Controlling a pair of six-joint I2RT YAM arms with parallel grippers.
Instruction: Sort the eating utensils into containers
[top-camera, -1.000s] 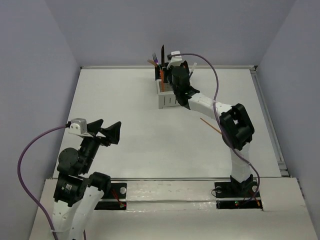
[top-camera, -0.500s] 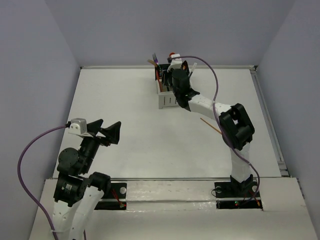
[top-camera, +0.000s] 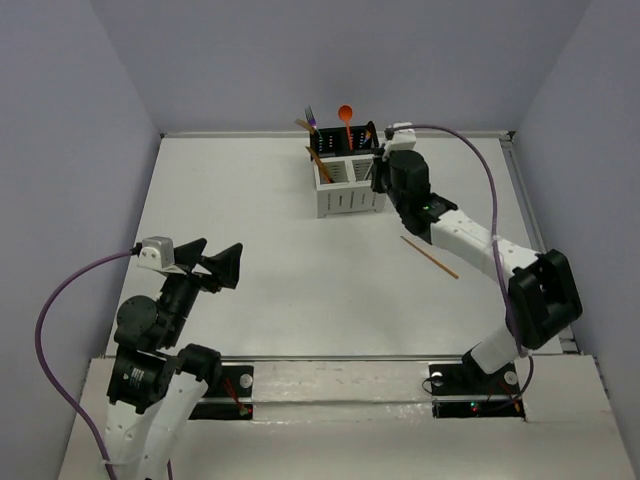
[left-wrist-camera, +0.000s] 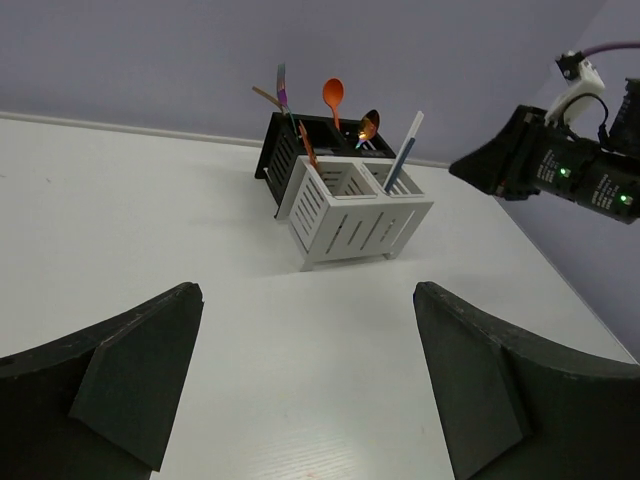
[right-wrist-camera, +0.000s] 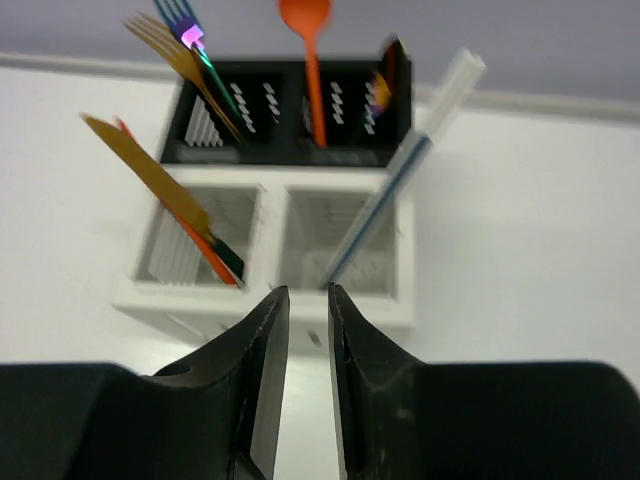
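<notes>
The containers (top-camera: 348, 198) are a block of two white and two black slotted holders at the table's far middle. They also show in the left wrist view (left-wrist-camera: 350, 225) and the right wrist view (right-wrist-camera: 140, 292). They hold an orange spoon (top-camera: 345, 114), forks, a gold knife (right-wrist-camera: 150, 170) and a white and blue chopstick (right-wrist-camera: 410, 170). One orange chopstick (top-camera: 430, 257) lies on the table to the right. My right gripper (top-camera: 378, 168) hovers just right of the holders, jaws a narrow gap apart and empty (right-wrist-camera: 308, 292). My left gripper (top-camera: 215, 262) is wide open and empty near the front left (left-wrist-camera: 308, 295).
Purple cables loop from both wrists. The table's raised edge (top-camera: 530, 220) runs along the right side, with grey walls behind and at both sides. My right arm (top-camera: 480, 245) stretches diagonally over the right half of the table.
My right gripper has drawn back to the right from above the holders. The orange spoon now stands in a black rear holder. The left arm has not moved.
</notes>
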